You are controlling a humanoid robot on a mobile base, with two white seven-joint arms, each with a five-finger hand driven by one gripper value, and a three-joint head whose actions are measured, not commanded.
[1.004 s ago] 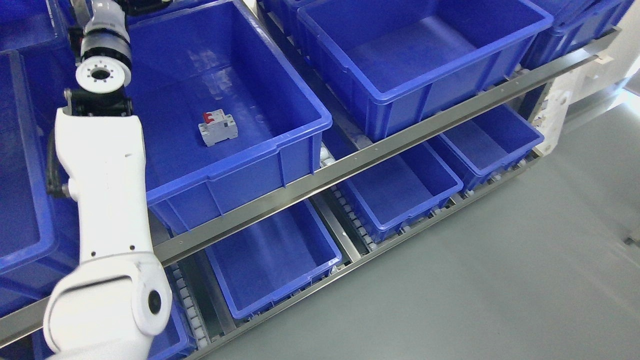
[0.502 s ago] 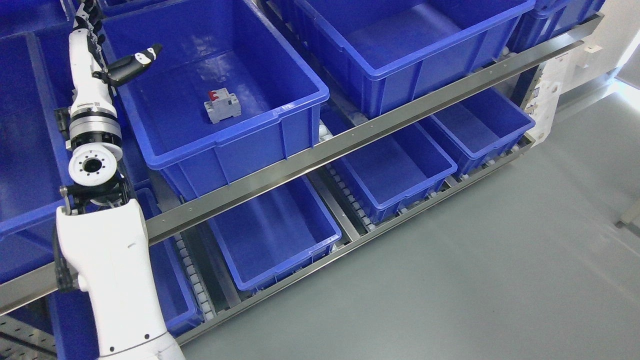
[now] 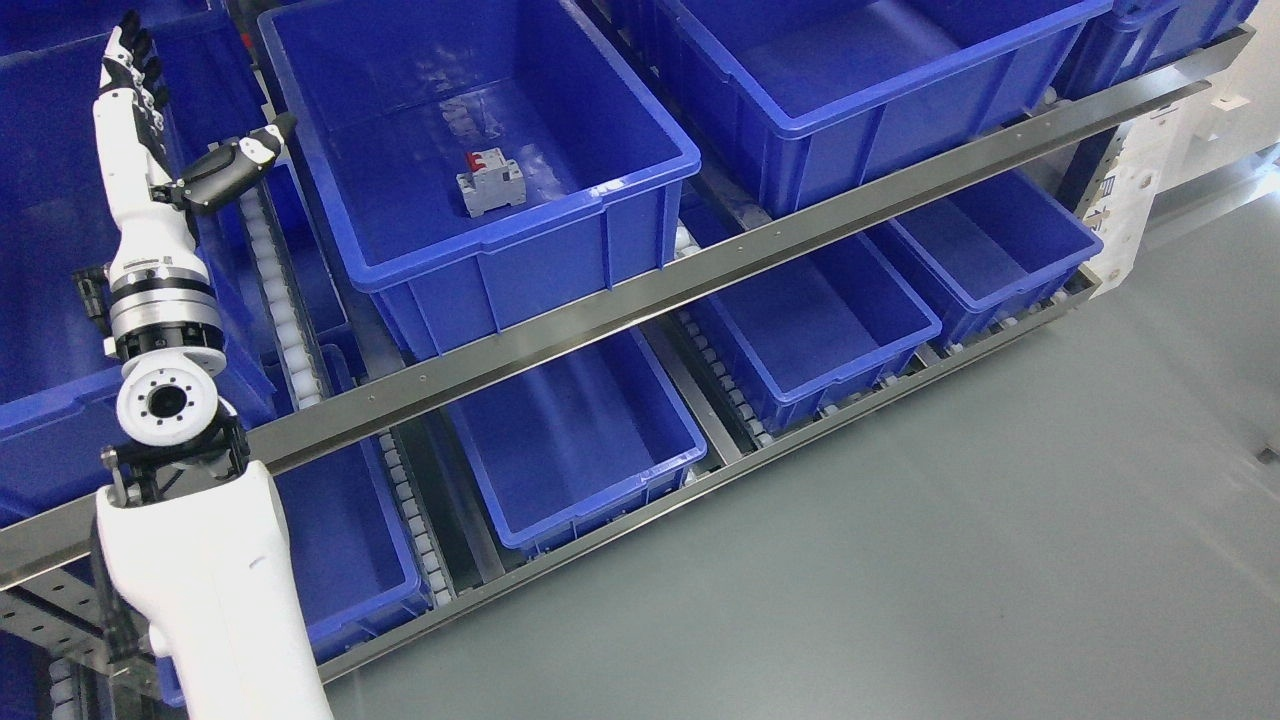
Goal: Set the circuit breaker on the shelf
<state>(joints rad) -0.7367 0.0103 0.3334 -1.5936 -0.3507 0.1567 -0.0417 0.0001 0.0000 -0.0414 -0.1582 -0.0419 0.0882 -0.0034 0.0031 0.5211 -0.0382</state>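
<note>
A small grey circuit breaker with a red switch lies on the floor of a large blue bin on the upper shelf level. My left hand is raised at the far left, well left of that bin, its fingers straight up and the thumb stuck out sideways, holding nothing. The white left arm rises from the lower left corner. The right arm is out of view.
A steel shelf rail runs diagonally across the picture. Other blue bins stand on the upper level and several more on the lower one. A roller track runs between bins. Grey floor fills the lower right.
The whole picture has shifted, so the camera has moved. My left arm has drawn back from the bin, and the open hand now shows fully; the breaker stays in the bin.
</note>
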